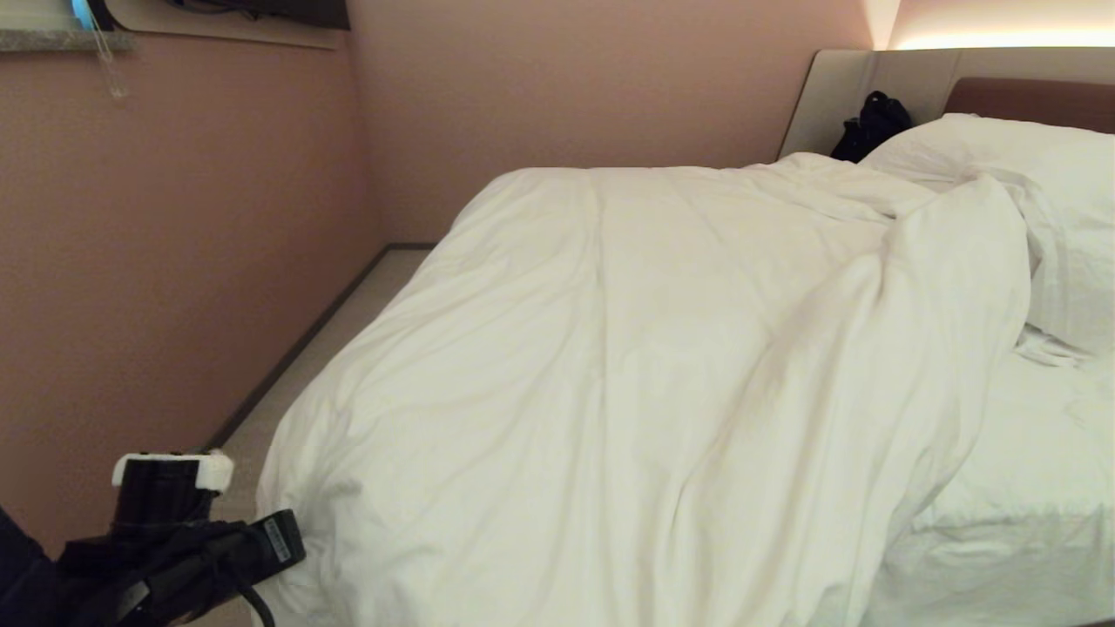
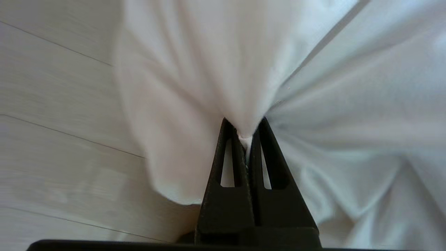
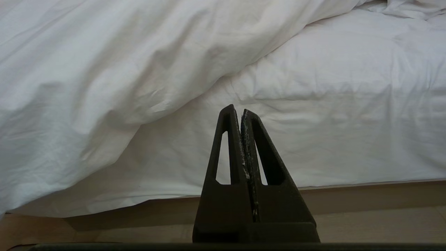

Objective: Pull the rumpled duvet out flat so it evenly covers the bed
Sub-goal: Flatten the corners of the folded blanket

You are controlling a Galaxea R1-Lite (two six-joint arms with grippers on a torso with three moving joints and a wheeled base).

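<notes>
The white duvet [image 1: 627, 348] lies rumpled over the left and middle of the bed [image 1: 1002, 488]. A raised fold runs down its right side, and the sheeted mattress is bare beyond that. My left gripper [image 2: 245, 134] is shut on a pinch of the duvet [image 2: 223, 62] at its near left corner, which hangs over the pale floor. In the head view the left arm [image 1: 174, 540] sits low at the bottom left beside that corner. My right gripper [image 3: 241, 113] is shut on nothing, facing the bed's near side, where the duvet [image 3: 104, 69] drapes over the mattress [image 3: 348, 104].
A pink wall [image 1: 174, 261] runs close along the bed's left side, leaving a narrow strip of floor [image 1: 348, 322]. White pillows [image 1: 1002, 157] lie at the brown headboard [image 1: 1037, 100], with a black object [image 1: 871, 122] beside them. The beige bed base [image 3: 383, 193] shows below the mattress.
</notes>
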